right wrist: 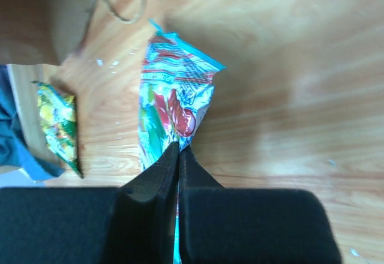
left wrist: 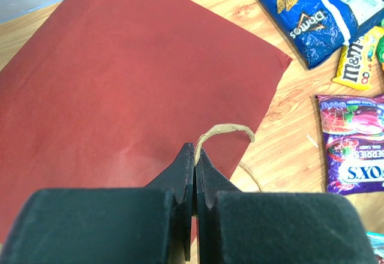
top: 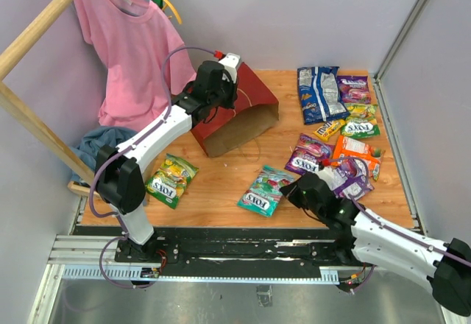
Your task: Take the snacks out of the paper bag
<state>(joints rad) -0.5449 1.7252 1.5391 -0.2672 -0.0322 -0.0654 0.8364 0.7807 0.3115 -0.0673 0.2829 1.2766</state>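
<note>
L arm stretches fwd, elbow bent; left tool (left wrist: 195, 151) clamped on thin twisted handle (left wrist: 225, 129) of paper bag (left wrist: 120, 84), flat matte red sheet just beyond tool. R arm low; right tool (right wrist: 179, 151) pinches glossy crinkled teal packet (right wrist: 174, 90) on wood-grain bench (right wrist: 288, 96).

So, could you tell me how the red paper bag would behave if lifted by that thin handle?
Probably light: the paper bag lies on its side, mouth open, nothing showing inside. It will likely swing and tilt, since the left gripper pinches only one thin twisted handle. Its flat panel looks fairly stiff, though creasable.
</note>
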